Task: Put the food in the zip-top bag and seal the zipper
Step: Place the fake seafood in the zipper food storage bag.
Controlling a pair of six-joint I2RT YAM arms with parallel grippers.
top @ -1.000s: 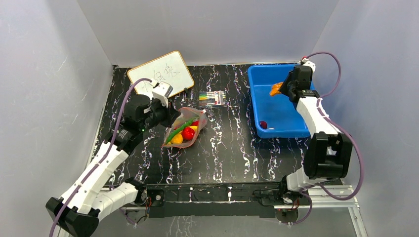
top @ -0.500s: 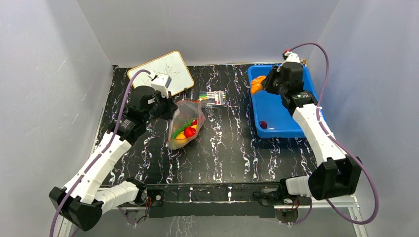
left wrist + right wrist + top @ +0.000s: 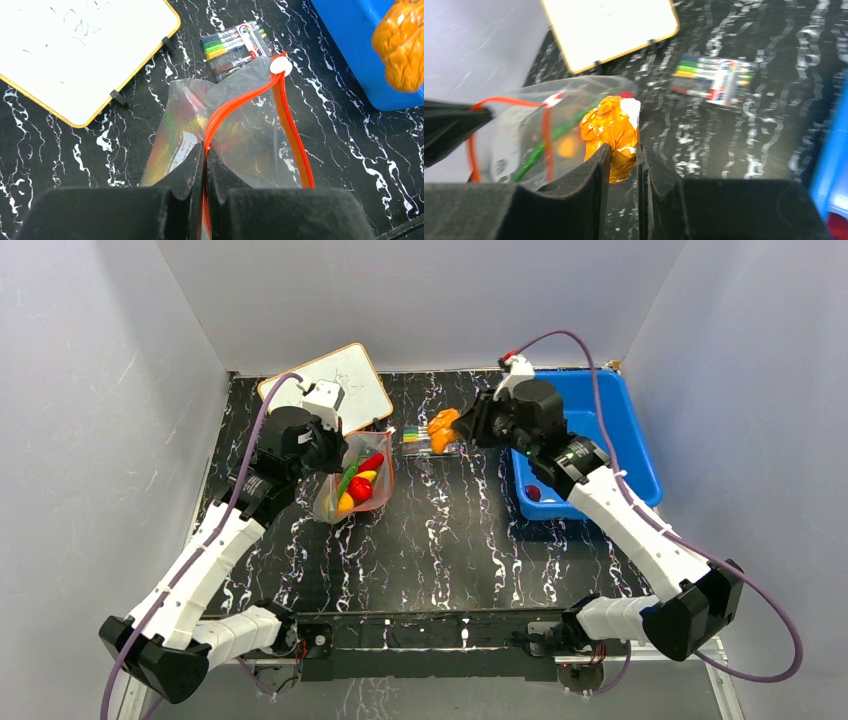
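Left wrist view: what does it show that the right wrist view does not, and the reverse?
Only left wrist: the bag's mouth from above, gaping between the zipper's two strips past the shut left jaws. Only right wrist: the right jaws gripping the orange food, and the grey wall. Both: bag, zipper, orange food, whiteboard, markers, blue tub.

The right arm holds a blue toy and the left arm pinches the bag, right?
Not blue: the toy in the right end effector is orange, as the right wrist view shows. The left end effector does pinch the bag.
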